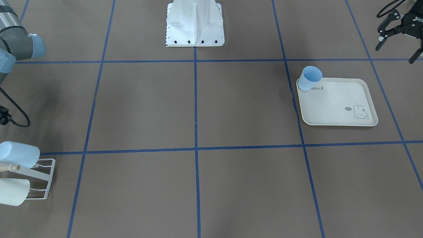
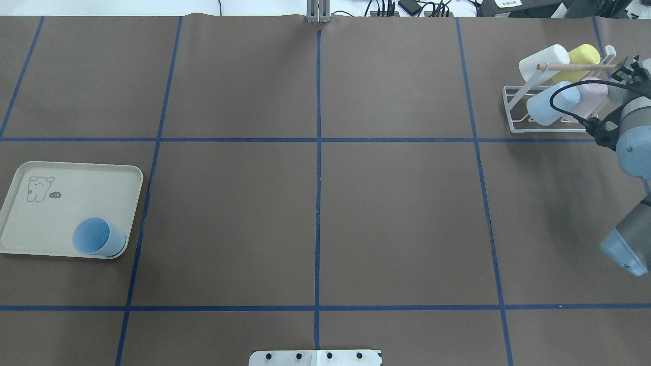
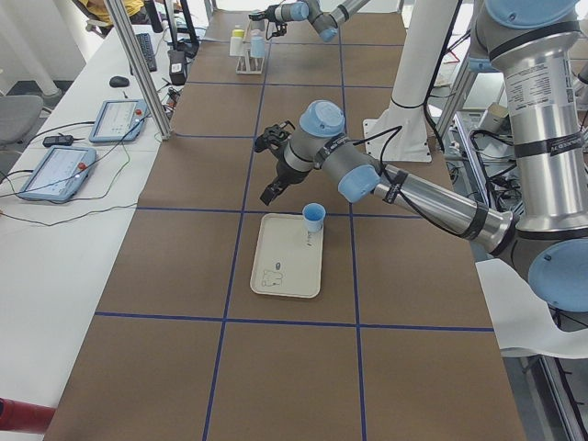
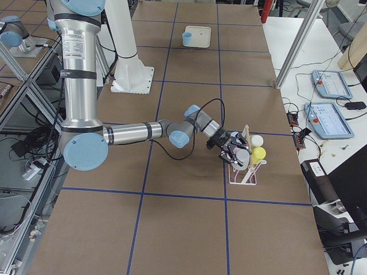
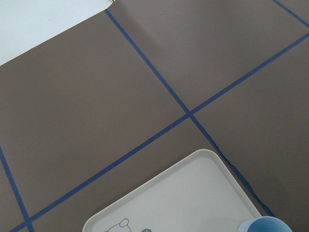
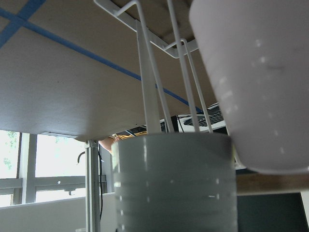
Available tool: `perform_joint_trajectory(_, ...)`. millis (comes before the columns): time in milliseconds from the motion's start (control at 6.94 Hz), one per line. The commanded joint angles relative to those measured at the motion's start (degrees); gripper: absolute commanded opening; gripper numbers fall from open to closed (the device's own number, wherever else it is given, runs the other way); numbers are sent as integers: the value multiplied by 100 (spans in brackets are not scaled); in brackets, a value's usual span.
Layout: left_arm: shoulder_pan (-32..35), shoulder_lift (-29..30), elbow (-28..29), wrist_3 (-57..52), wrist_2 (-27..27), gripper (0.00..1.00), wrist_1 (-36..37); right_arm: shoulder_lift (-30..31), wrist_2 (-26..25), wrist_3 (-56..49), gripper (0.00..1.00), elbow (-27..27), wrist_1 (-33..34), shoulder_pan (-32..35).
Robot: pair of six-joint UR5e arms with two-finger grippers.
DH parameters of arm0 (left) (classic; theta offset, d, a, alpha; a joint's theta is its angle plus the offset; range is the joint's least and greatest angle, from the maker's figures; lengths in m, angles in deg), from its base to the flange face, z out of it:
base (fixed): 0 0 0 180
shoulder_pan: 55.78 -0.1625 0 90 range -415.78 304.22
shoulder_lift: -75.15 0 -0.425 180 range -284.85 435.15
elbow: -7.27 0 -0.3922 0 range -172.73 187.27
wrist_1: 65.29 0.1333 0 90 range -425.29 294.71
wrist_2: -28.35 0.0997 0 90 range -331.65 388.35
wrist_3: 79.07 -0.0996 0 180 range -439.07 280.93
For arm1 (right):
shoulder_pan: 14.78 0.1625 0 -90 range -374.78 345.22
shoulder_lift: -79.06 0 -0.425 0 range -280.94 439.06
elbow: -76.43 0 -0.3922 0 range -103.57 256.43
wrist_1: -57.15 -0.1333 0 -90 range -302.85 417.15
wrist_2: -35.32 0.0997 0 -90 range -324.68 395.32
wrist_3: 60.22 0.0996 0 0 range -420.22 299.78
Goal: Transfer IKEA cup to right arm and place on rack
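A light blue IKEA cup (image 1: 310,77) stands upright on the corner of a cream rabbit tray (image 1: 337,105); it also shows in the overhead view (image 2: 96,236) and at the lower edge of the left wrist view (image 5: 268,225). My left gripper (image 1: 396,49) is open and empty, in the air beside the tray. My right gripper (image 2: 630,66) is at the white wire rack (image 2: 519,109). A grey cup (image 6: 176,183) fills the right wrist view, mouth over a rack prong (image 6: 149,96). The right fingers are hidden, so I cannot tell whether they hold it.
The rack carries a white cup (image 2: 541,58), a yellow cup (image 2: 582,56), a blue cup (image 2: 549,107) and a pink cup (image 2: 590,99) under a wooden dowel. The white robot base (image 1: 195,23) stands at the table's near middle. Blue tape lines grid the brown table.
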Motion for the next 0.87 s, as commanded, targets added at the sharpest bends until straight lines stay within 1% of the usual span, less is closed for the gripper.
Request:
perform_joint_trajectory(0, 0, 0, 3, -9, 0, 100, 0, -3, -12, -10, 98, 1, -4, -11)
perform_joint_trajectory(433, 0, 0, 12, 0, 9, 100, 0, -160, -3, 7, 99, -86, -13, -2)
perform_joint_trajectory(577, 0, 0, 20, 191, 17, 100, -9, -248, 110, 68, 99, -408, 13, -2)
perform_joint_trajectory(721, 0, 0, 29, 472, 105, 100, -87, -249, 781, 304, 99, -864, 22, 15)
